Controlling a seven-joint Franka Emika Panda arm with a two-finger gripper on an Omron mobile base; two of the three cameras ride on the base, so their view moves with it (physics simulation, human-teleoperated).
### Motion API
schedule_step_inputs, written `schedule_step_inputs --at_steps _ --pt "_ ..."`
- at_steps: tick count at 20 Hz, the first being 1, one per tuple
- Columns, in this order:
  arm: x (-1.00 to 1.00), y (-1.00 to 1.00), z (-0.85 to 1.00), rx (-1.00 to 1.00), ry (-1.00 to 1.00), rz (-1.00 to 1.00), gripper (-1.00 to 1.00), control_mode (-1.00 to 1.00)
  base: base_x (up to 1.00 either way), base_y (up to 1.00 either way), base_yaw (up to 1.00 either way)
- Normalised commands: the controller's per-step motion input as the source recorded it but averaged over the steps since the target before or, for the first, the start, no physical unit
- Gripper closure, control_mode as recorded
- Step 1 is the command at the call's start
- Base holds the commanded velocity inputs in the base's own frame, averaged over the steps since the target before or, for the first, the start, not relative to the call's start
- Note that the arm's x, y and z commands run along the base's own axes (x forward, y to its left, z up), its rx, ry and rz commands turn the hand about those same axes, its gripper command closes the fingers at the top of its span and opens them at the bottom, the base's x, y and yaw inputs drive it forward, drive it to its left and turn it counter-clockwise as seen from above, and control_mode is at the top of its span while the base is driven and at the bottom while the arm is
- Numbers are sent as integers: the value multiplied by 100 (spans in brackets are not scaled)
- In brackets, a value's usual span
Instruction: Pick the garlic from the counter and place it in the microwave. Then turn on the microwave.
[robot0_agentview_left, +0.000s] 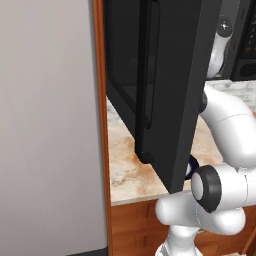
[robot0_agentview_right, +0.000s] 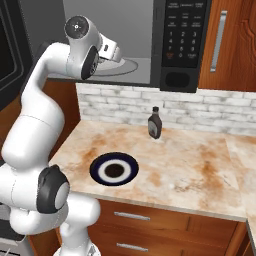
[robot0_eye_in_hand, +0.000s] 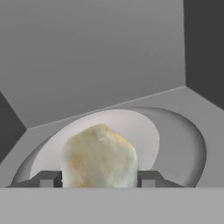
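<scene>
The whitish garlic (robot0_eye_in_hand: 98, 159) sits between my two dark fingertips in the hand view, and my gripper (robot0_eye_in_hand: 98, 180) is shut on it. It is inside the microwave (robot0_agentview_right: 182, 35), just over the round glass turntable (robot0_eye_in_hand: 175, 144); whether it touches the glass I cannot tell. From the right base view my hand (robot0_agentview_right: 111, 52) reaches into the grey cavity through the open front. The black door (robot0_agentview_left: 165, 90) is swung wide open. The counter (robot0_agentview_right: 190, 165) lies below.
A dark-rimmed plate (robot0_agentview_right: 114, 169) lies on the counter near its front edge. A dark sauce bottle (robot0_agentview_right: 155, 123) stands by the brick wall strip. The open door hangs close to my arm's left side. A tall grey panel (robot0_agentview_left: 47, 125) stands at far left.
</scene>
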Motion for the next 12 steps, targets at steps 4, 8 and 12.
schedule_step_inputs --at_steps 4,8,12 --pt "16 9 -8 0 0 8 100 -100 0 0 0" --pt "20 9 -4 0 0 6 100 -100 0 0 0" --pt "20 6 -1 0 0 5 100 -100 0 0 0"
